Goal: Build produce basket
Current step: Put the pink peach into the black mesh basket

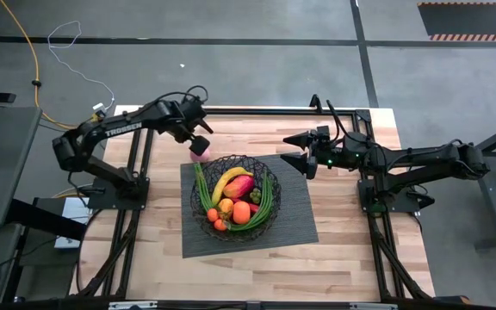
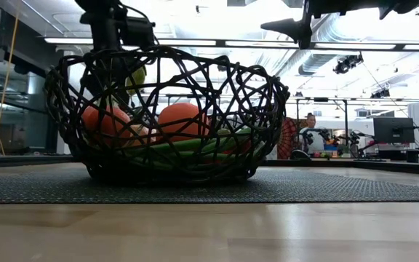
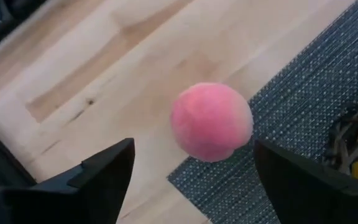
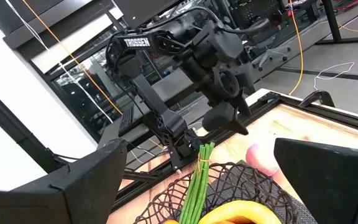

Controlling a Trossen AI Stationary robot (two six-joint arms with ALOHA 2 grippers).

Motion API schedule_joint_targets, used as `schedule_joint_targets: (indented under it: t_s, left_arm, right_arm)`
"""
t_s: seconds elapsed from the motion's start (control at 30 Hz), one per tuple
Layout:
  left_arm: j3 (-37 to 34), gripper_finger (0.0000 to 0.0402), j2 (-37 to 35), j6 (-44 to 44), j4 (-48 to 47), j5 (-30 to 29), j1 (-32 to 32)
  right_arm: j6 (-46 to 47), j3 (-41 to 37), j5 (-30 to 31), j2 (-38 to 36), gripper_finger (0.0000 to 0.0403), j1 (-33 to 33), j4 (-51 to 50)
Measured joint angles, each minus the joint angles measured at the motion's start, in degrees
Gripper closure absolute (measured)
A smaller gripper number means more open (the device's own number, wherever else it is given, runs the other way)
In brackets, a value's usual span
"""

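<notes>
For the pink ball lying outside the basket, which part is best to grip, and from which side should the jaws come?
Grip the pink ball across its widest middle, coming from straight above. It is round, so no side is better, but it sits at the mat corner, close to the basket rim, so a side approach probably meets the wire. The left gripper hangs above it with jaws open on both sides.

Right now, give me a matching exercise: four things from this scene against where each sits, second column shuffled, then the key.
Things:
1. pink ball
2. banana
3. basket
4. right gripper

Places:
A. on the grey ribbed mat
B. above the mat's far right corner, empty
C. inside the basket, beside the mango
D. outside the basket, at the mat's far left corner, below the open left gripper

Pairs: 1-D, 2-C, 3-A, 4-B
</notes>
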Motion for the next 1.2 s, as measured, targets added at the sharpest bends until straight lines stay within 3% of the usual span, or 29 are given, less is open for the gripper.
schedule_joint_targets:
  t_s: [0.17, 0.37, 0.7, 1.2]
  left_arm:
    - [0.00, 0.0082, 3.66, -1.94, 0.71, 0.77, -0.12]
    - [-0.01, 0.0082, 8.80, -2.81, 2.38, 6.67, 0.01]
    - [0.28, 0.0082, 16.48, -5.03, 3.79, 6.76, 0.01]
    - [0.17, 0.0082, 17.45, -6.11, 7.36, 5.22, -0.03]
  right_arm:
    - [0.01, 0.00, 0.01, 0.00, 0.0013, 0.01, 0.00]
    - [1.27, 0.00, 0.81, 0.00, 0.0013, 0.01, 0.00]
    - [1.10, 0.00, 1.01, 0.00, 0.0013, 0.01, 0.00]
    - [0.39, 0.00, 0.97, 0.00, 0.0013, -0.01, -0.04]
